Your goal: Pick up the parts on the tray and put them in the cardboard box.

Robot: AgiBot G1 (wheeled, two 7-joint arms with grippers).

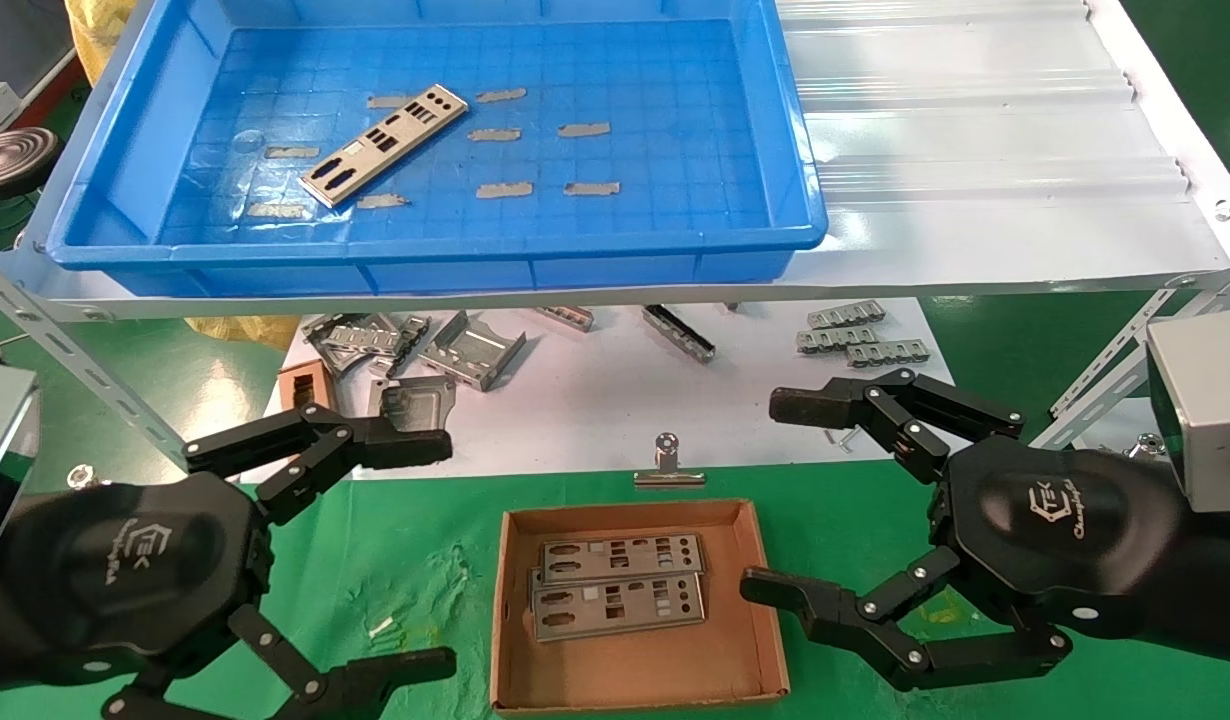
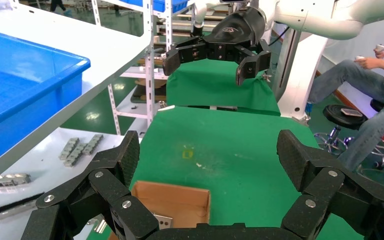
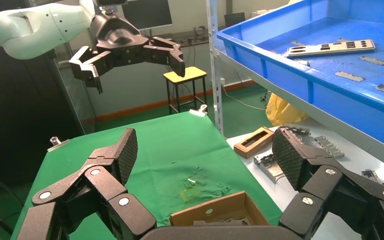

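One part (image 1: 384,146) lies flat and askew on the floor of the tray (image 1: 795,160), toward its left half, among grey tape scraps (image 1: 503,189) stuck to the grid floor. The tray sits on a white shelf (image 1: 985,170), at its left end. Below, on the green table (image 1: 395,570), the cardboard box (image 1: 765,640) stands near the back edge at centre and holds two parts (image 1: 620,585) stacked flat against its far wall, the upper one offset from the lower. The left gripper (image 1: 415,555) hangs over the table's left, to the left of the box, fingers spread wide and holding nothing. The right gripper (image 1: 775,495) hangs to the right of the box, fingers likewise spread wide and empty. Bent metal brackets (image 1: 455,345) lie on white sheeting under the shelf, and a metal clip (image 1: 668,465) sits just behind the box.
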